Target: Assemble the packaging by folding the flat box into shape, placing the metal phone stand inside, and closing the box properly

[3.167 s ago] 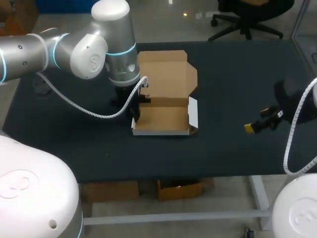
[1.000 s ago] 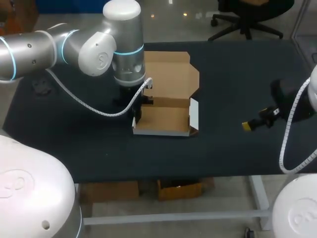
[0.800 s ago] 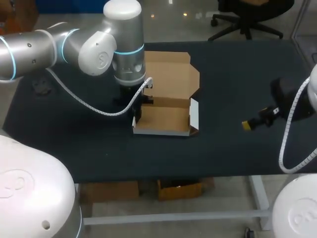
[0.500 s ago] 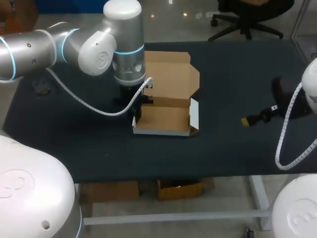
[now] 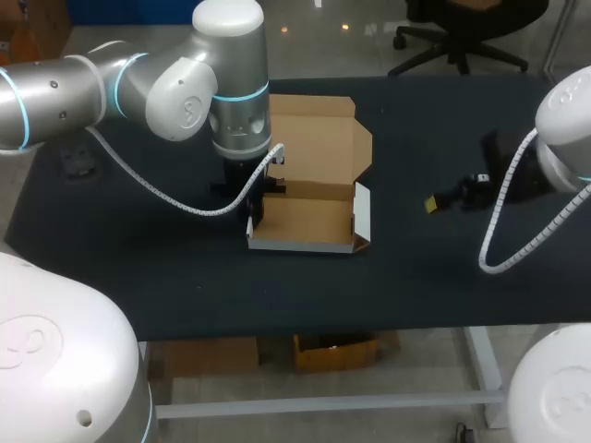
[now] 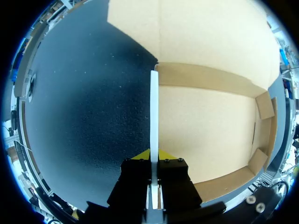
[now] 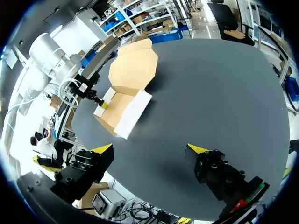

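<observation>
The cardboard box lies in the middle of the table with its lid folded back flat behind it. Nothing lies inside the tray. My left gripper is shut on the box's upright left side wall, a thin white edge running between its fingers. In the head view that gripper stands straight down at the box's left end. My right gripper hangs open over bare table, well to the right of the box; its yellow tip points toward the box. No phone stand is recognisable.
A small dark object lies near the table's left edge; what it is cannot be made out. Black tabletop stretches between the box and my right gripper, and along the front.
My right arm has swung left and a little farther back, bringing its open gripper closer to the box. The left arm and the box have not moved.
</observation>
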